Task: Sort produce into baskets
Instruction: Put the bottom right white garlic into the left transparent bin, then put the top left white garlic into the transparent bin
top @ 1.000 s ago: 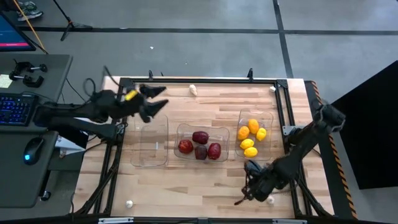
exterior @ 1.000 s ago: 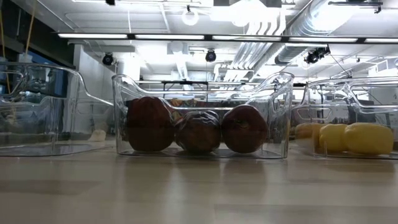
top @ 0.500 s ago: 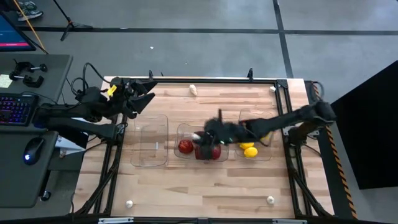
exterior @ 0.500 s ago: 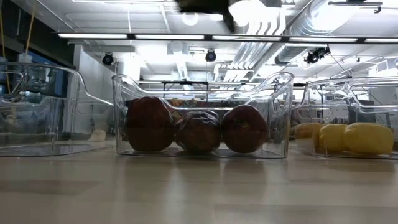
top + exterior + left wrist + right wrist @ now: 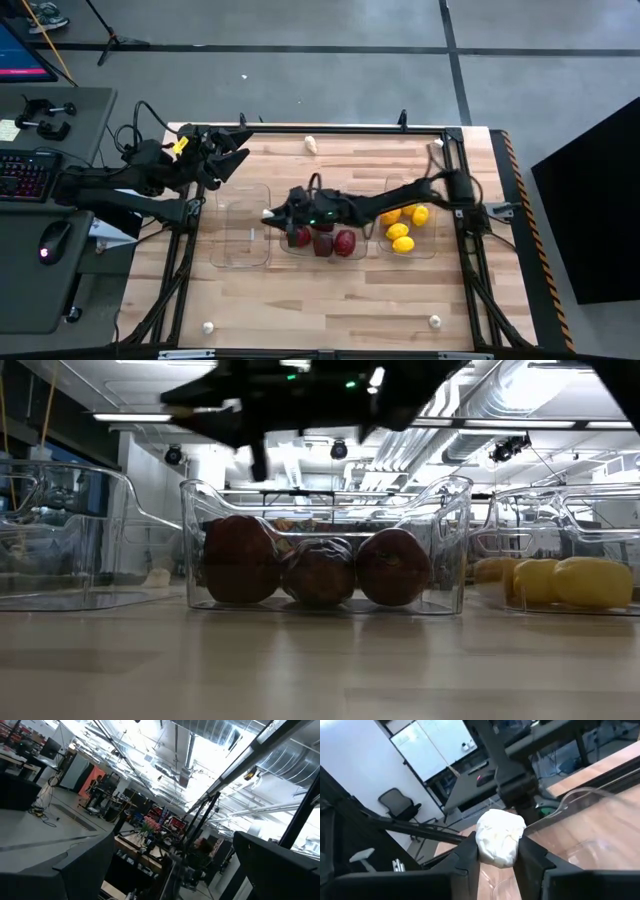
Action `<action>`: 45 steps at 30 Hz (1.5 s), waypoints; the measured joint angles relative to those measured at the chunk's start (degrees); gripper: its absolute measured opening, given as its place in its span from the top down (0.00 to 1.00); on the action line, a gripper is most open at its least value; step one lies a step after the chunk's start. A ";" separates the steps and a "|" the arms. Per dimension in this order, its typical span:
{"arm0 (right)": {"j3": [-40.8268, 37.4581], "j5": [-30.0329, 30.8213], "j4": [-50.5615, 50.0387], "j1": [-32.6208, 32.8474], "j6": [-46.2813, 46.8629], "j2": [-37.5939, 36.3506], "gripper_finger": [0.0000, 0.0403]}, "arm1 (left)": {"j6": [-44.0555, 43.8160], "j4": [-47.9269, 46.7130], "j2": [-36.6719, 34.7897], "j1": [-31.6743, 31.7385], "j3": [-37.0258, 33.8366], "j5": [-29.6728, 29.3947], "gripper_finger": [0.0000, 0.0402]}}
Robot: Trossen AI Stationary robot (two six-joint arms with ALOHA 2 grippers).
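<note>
My right gripper (image 5: 268,213) is shut on a white garlic-like piece (image 5: 500,837), above the gap between the empty left basket (image 5: 245,228) and the middle basket (image 5: 322,212). The middle basket holds dark red pieces (image 5: 345,242). The right basket (image 5: 432,190) holds yellow and orange pieces (image 5: 400,233). My right arm shows as a dark shape at the top of the low view (image 5: 300,390). My left gripper (image 5: 243,157) is open and empty above the table's far left corner. My right gripper pinches the white piece by its two opposite sides (image 5: 482,845) between its two fingers (image 5: 465,857). The fingers come about level from the table's right side, pointing left. The piece is lifted clear, above the basket rims.
Loose white pieces lie on the table: one near the far edge (image 5: 311,144), one near the near left corner (image 5: 208,326), one near the near right corner (image 5: 434,321). A desk with keyboard and mouse (image 5: 40,240) stands left of the table.
My right gripper has swung from the table's near right corner toward the far and left, across the middle basket, to the left basket's right rim, carrying the white piece. My left gripper has drawn back a little toward the far left corner and then kept still.
</note>
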 joint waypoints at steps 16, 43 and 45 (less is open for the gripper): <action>34.58 -0.42 -42.04 -0.83 -12.00 13.97 0.38 | 1.15 0.02 -0.65 0.01 -0.04 -0.15 0.02; -0.18 7.95 -69.87 -10.63 -16.76 -30.32 0.36 | -9.48 -41.66 5.77 9.45 12.63 -8.54 0.02; -7.53 9.54 -65.81 -10.90 -12.90 -35.64 0.36 | -7.39 -53.77 10.87 15.34 19.16 -6.89 0.02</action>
